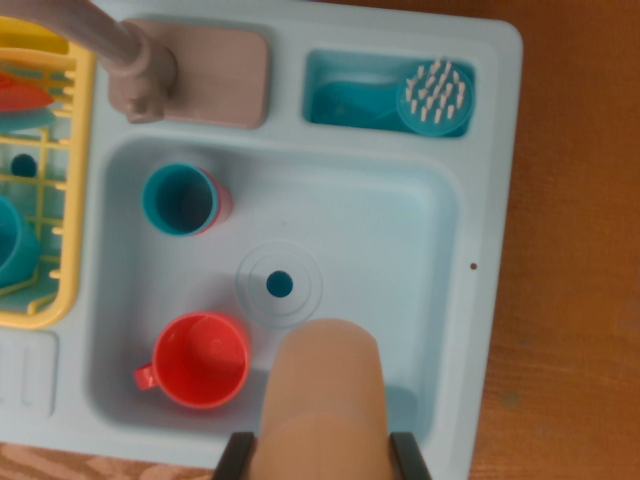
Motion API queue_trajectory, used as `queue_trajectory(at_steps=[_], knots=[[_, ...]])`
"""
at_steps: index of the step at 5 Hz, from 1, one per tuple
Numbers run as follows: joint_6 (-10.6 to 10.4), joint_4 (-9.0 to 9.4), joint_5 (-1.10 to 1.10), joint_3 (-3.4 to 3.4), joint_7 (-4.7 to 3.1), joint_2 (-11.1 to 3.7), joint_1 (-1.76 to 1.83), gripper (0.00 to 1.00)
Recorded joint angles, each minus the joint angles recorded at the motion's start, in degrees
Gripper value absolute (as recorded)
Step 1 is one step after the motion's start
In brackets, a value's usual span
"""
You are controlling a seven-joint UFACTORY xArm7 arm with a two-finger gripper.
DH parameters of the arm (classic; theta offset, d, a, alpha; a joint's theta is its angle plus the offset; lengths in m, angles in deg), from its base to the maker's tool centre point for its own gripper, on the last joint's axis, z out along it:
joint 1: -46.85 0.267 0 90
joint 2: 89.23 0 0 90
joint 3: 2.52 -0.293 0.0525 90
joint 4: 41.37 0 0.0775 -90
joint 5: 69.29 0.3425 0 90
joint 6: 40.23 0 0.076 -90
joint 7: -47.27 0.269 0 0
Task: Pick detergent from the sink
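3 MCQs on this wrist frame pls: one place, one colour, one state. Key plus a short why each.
1. Where is the red cup?
A. in the basin
B. on the rack
C. on the wooden table

2. What colour is the dish rack?
A. blue
B. yellow
C. grey

3. How is the tan detergent bottle placed?
A. lying beside the faucet
B. between the gripper fingers
C. inside the brush compartment

Key: A, it stands near the sink basin's corner; B, yellow wire bars; B, dark fingers flank its sides.
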Motion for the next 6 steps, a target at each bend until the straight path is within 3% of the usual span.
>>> queue_trajectory(at_steps=[6], knots=[[2.15,-1.51,-0.16,0.00,0.16,0.65,0.02,1.00]])
